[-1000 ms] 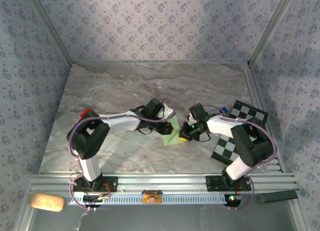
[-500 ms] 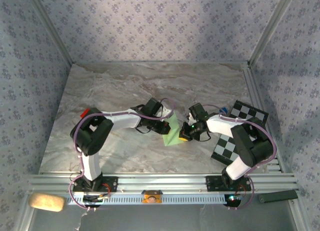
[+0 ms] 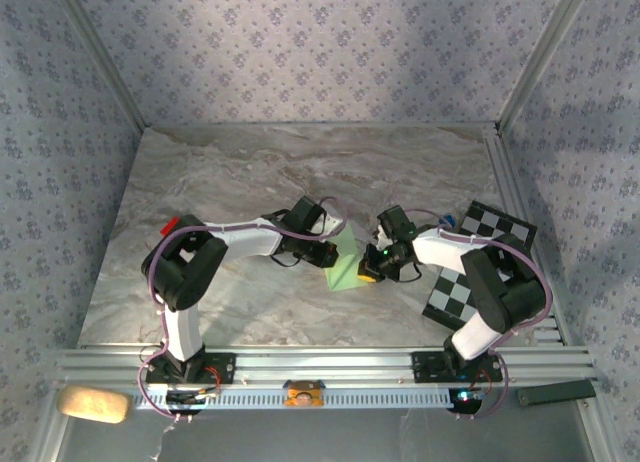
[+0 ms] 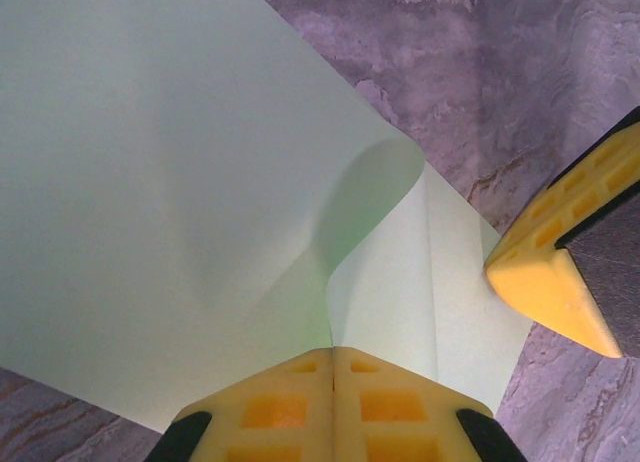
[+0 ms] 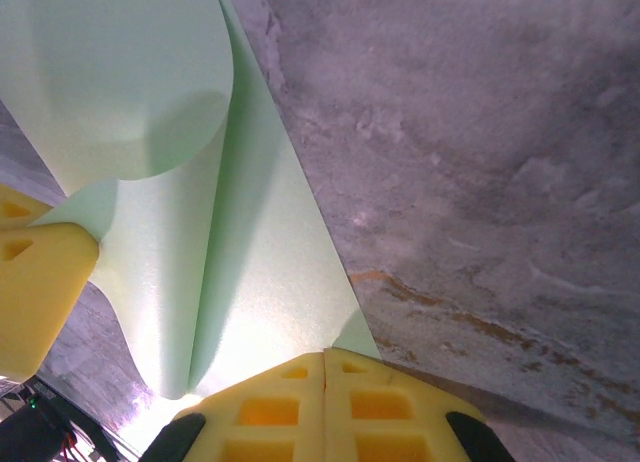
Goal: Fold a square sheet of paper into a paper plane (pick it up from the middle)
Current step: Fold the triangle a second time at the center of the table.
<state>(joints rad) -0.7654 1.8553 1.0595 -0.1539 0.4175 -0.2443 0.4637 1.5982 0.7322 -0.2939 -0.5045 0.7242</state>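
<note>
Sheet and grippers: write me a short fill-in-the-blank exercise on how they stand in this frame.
1. The sheet is light ____ in colour.
2. The jaws of the left gripper and the right gripper are both ____.
3. In the top view the sheet lies ____ the two grippers.
4. The checkered board lies on the table's ____ side.
Missing words: green; shut; between; right.

Matte green paper sheet [image 4: 150, 182]; veined marble-look table [image 5: 480, 182]; yellow foam-like pads [image 4: 280, 407].
</note>
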